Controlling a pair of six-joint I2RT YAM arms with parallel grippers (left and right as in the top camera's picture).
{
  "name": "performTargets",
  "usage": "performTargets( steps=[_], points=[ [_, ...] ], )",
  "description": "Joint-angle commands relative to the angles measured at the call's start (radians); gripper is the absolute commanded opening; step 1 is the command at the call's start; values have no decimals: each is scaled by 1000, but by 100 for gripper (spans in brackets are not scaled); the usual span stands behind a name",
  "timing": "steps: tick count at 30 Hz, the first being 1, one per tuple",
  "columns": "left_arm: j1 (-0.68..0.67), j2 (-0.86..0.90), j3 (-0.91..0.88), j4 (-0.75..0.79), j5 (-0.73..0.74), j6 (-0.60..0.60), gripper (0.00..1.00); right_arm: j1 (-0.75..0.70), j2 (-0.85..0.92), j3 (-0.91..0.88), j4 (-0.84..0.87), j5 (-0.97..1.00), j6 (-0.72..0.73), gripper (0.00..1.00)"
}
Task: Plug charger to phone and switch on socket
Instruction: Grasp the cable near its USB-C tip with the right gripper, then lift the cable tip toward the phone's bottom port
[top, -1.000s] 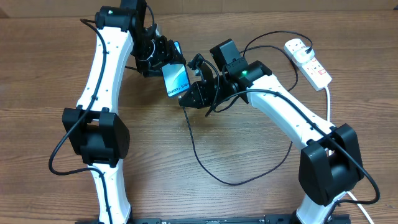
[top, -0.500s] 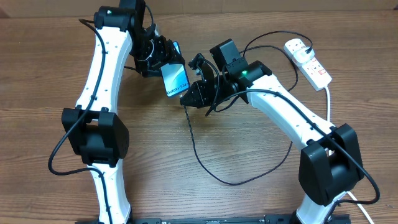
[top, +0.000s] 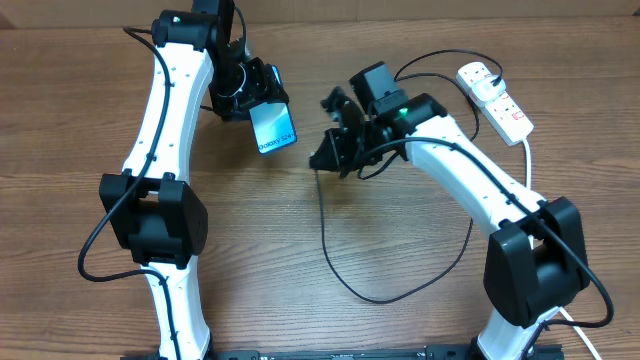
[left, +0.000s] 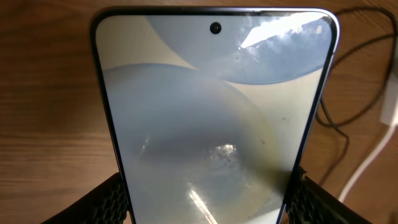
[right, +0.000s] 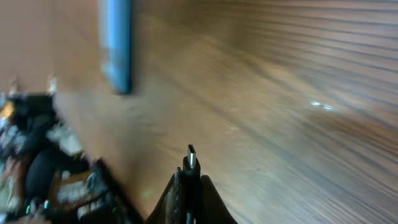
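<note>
Overhead, left jaws clamp the phone (top: 273, 128); right jaws pinch the charger (right: 191, 168) tip near it.

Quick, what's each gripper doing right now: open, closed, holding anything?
Left gripper: closed on the phone, gripping its side edges.
Right gripper: shut on the charger plug.

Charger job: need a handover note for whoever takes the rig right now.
Left claw: shut on the phone, held up, screen lit.
Right claw: shut on the charger at its plug, tip bare, apart from the phone.
Socket: far right, no claw near it.
Done: phone and charger both gripped.
To do: line up and seat the plug in the phone, then switch on the socket.
</note>
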Motion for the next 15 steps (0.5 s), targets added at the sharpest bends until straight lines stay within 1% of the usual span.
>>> performTargets(
  steps=[1, 4, 5, 9, 10, 11, 14, 15],
  points=[
    [-28, -2, -20, 36, -70, -4, 4, -26, -12, 13, 0, 147, 73, 4],
    [-35, -2, -57, 59, -68, -6, 4, -26, -9, 11, -8, 317, 131, 4],
    [-35, -2, -67, 63, -68, -8, 4, -26, 2, 2, -7, 423, 154, 4],
    [-35, -2, -71, 63, -68, -8, 4, -26, 55, -18, 6, 502, 157, 5],
    [-35, -2, -71, 61, -68, -8, 4, -26, 64, -18, 8, 504, 157, 16],
    [-35, -2, -71, 59, -68, -8, 4, -28, 72, -18, 10, 503, 157, 35],
    [-35, -2, -71, 58, -66, -8, 4, -39, 70, -6, 9, 468, 157, 62],
    [-35, -2, -71, 58, -61, -8, 4, -47, 70, 6, 6, 433, 157, 66]
  ],
)
